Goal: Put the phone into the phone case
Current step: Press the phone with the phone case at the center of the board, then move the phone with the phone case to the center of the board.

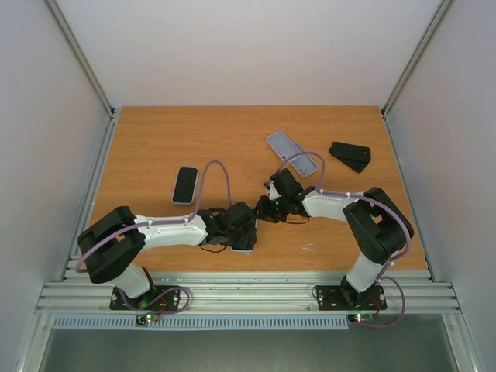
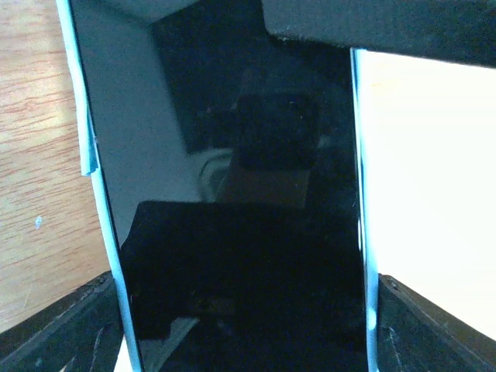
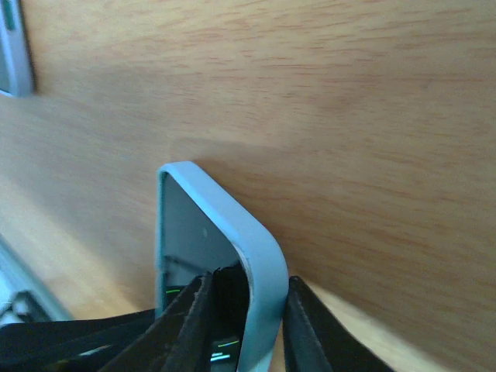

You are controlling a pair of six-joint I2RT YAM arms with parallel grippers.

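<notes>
1. Worktop (image 1: 155, 139) of orange-brown wood carried everything. The work sat just inside the middle of its near edge, where both arms could reach it from opposite sides.
2. Phone (image 2: 248, 232) lay there with its dark glass facing the left wrist camera. A light-blue lip ran along both long sides. I judged that lip to be the case wall, so the phone seemed at least partly seated. Whether every corner was home could not be told.
3. Phone case (image 3: 260, 256), light blue, showed one rounded corner rising off the wood in the right wrist view. That lift looked like the result of being gripped there, not of resting flat.
4. Three other things lay in the far half, well apart from the work. A pale spare case (image 1: 292, 153) lay right of the middle, a second dark handset (image 1: 184, 184) left of the middle, and a black wedge (image 1: 350, 155) toward the right edge.
5. Left tool (image 1: 236, 225) stood wide, one finger against each long side of the phone, clamping it across its width. This probably served as an anchor, so the phone would not slide while the case was worked.
6. Right tool (image 3: 248, 329) was nearly pressed together, pinching the case wall at that corner, one finger inside the lip and one outside. The hold suited pulling or flexing the lip over the phone's edge.
</notes>
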